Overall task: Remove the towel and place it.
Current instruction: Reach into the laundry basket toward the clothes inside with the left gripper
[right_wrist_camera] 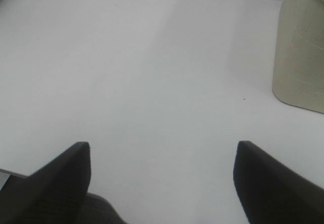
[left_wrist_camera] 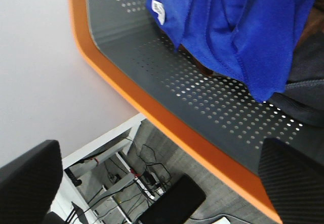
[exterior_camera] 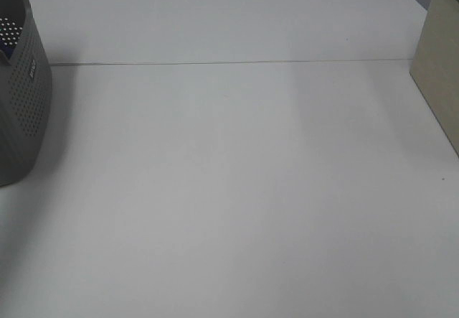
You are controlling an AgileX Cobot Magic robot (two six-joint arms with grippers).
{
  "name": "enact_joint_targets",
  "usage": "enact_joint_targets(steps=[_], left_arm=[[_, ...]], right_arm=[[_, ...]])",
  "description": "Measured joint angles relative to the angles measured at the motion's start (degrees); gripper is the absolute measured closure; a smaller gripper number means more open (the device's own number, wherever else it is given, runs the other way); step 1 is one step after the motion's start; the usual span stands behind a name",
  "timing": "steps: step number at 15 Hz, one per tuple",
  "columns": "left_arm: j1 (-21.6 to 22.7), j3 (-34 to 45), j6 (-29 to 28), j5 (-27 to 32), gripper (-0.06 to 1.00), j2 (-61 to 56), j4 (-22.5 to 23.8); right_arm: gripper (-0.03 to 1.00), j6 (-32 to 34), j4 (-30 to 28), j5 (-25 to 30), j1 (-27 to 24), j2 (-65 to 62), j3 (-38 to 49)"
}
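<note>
left gripper [left_wrist_camera: 161,183] apart, empty | towel [left_wrist_camera: 238,27] ahead in basket [left_wrist_camera: 202,100] — I'd pinch a high fold, lift straight | right gripper [right_wrist_camera: 162,176] apart

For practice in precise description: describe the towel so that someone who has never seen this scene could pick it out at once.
Start from the white table and find the grey perforated basket at its left edge, with an orange rim. Inside it lies the towel, a crumpled cloth. It alone is royal blue, with a small white tag at one corner.
</note>
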Motion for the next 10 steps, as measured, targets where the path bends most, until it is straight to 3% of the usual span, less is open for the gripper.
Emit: enact_joint_targets(steps=[3, 10], left_arm=[[3.2, 0.0, 1.9, -4.0, -0.04, 8.4, 0.2], [3.4, 0.0, 7.0, -10.5, -0.04, 22.7, 1.0]], right_arm=[[0.21, 0.0, 0.0, 0.0, 0.0, 0.0, 0.0], [0.21, 0.0, 0.0, 0.0, 0.0, 0.0, 0.0]])
